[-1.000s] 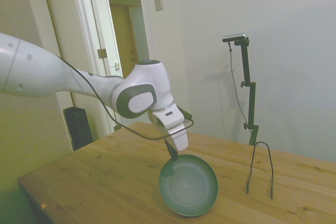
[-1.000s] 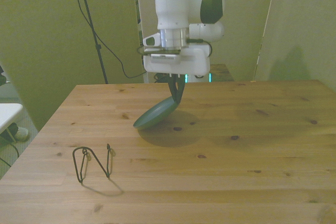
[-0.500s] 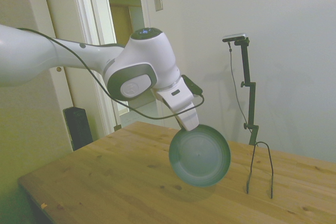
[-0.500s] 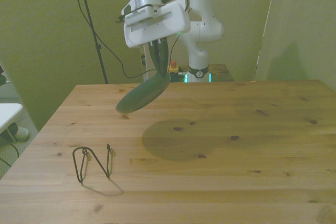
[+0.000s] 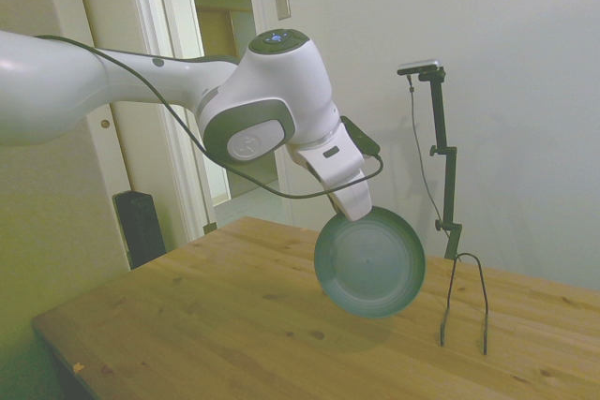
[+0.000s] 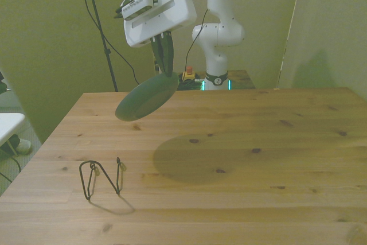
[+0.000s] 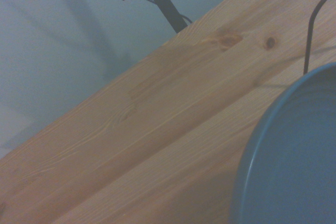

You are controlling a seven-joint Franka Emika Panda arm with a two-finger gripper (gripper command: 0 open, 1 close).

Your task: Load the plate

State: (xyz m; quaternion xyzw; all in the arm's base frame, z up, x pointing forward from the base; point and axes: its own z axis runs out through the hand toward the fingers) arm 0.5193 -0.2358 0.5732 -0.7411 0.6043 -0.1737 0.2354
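Side view: the white arm reaches in and its gripper (image 5: pixel 361 215) carries the plate (image 5: pixel 369 262) by the upper rim, the fingers closed on that edge. The plate hangs in the air clear of the wooden surface (image 5: pixel 216 316), tilted so its broad face shows almost fully. The wire rack (image 5: pixel 465 303), a thin dark frame standing upright on the surface, is the landmark here: the plate hangs just beside it, on the arm's side, not touching it. A faint shadow lies on the surface below the plate.

Front view: the gripper (image 6: pixel 166 73) points down, and the dark fingers (image 6: pixel 165 55) pinch the plate's rim. The plate (image 6: pixel 147 97) is seen nearly edge-on, sloping down toward the front view's left. It is above and farther back than the wire rack (image 6: pixel 103 178), well apart from it in this view. A round shadow falls on the surface (image 6: pixel 275 159) toward the front view's right of the rack.

Wrist view: the plate (image 7: pixel 294 156) fills one corner, its rim a pale blue-green curve, with the surface (image 7: pixel 157 129) behind it. A thin dark wire of the rack (image 7: pixel 311 30) rises just past the plate's rim.
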